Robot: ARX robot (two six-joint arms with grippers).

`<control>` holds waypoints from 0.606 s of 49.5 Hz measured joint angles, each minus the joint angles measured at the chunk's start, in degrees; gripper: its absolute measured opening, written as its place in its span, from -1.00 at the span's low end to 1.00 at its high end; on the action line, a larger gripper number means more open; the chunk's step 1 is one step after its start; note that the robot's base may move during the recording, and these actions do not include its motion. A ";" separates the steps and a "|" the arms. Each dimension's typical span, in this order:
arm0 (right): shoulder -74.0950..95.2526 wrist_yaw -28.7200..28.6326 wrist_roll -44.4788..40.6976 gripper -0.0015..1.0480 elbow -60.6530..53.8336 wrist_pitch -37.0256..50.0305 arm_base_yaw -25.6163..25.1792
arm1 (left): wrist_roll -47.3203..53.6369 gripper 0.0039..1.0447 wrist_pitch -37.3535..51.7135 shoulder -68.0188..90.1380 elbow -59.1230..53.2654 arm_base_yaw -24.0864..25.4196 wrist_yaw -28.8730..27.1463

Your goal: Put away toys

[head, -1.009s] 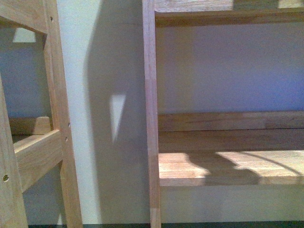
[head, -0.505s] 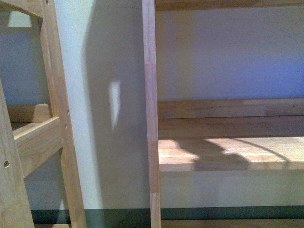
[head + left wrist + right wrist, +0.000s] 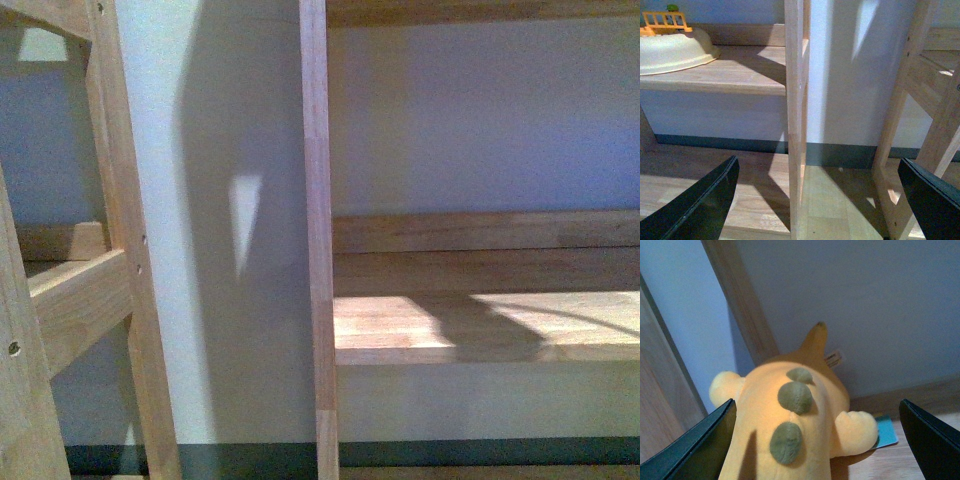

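Note:
The toy (image 3: 790, 415) is a yellow-orange plush animal with green back spots, stubby limbs and a small paper tag (image 3: 832, 359). It lies on a wooden board against a pale wall, seen only in the right wrist view. My right gripper (image 3: 817, 440) is open, with its dark fingers (image 3: 700, 450) on either side of the toy and apart from it. My left gripper (image 3: 817, 200) is open and empty, well above the wooden floor in front of a shelf post (image 3: 796, 120). Neither arm nor the toy shows in the front view.
A cream bowl (image 3: 670, 50) with an orange fence piece (image 3: 665, 21) sits on a low shelf board (image 3: 715, 75). A blue card (image 3: 886, 432) lies under the toy. The front view shows a shelf board (image 3: 480, 325), an upright post (image 3: 318, 240) and a slanted wooden frame (image 3: 80, 300).
In the front view the shelf board sits higher in the picture than one second ago. The shadow lying across the board has changed shape.

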 joint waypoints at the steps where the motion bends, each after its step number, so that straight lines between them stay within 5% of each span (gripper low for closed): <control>1: -1.14 0.07 -0.48 0.87 -0.94 0.37 -0.22 | 0.00 0.89 0.00 0.00 0.00 0.00 0.00; 30: -44.48 -4.00 -10.95 0.87 -40.48 2.99 -8.98 | 0.00 0.89 0.00 0.00 0.00 0.00 0.00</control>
